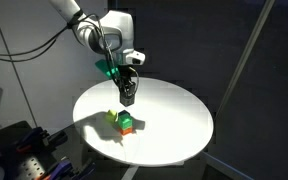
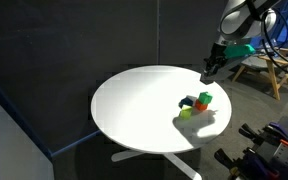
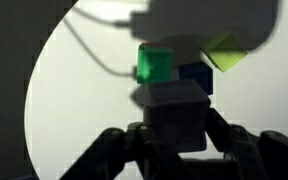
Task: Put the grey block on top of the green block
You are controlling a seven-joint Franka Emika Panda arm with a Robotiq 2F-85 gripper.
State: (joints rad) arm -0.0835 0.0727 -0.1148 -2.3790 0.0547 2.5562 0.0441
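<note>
In the wrist view the grey block (image 3: 174, 115) sits between my gripper's (image 3: 176, 140) dark fingers, which are shut on it. It is held above the white round table (image 1: 174, 120). Just beyond it lies the green block (image 3: 154, 63). The green block also shows in both exterior views (image 1: 125, 118) (image 2: 205, 96), resting on an orange cube (image 1: 130, 127) (image 2: 203, 104). In an exterior view my gripper (image 1: 127, 95) hangs a little above this cluster. In an exterior view (image 2: 210, 70) it is near the table's far edge. The grey block can be made out in the exterior views.
A yellow-green cube (image 1: 112, 117) (image 2: 187, 113) (image 3: 224, 55) and a blue cube (image 2: 189, 101) (image 3: 194, 75) sit beside the green block. Dark curtains surround the table (image 2: 134, 100). Equipment (image 1: 14, 145) stands near the table, and a wooden chair (image 2: 264, 65) is behind it.
</note>
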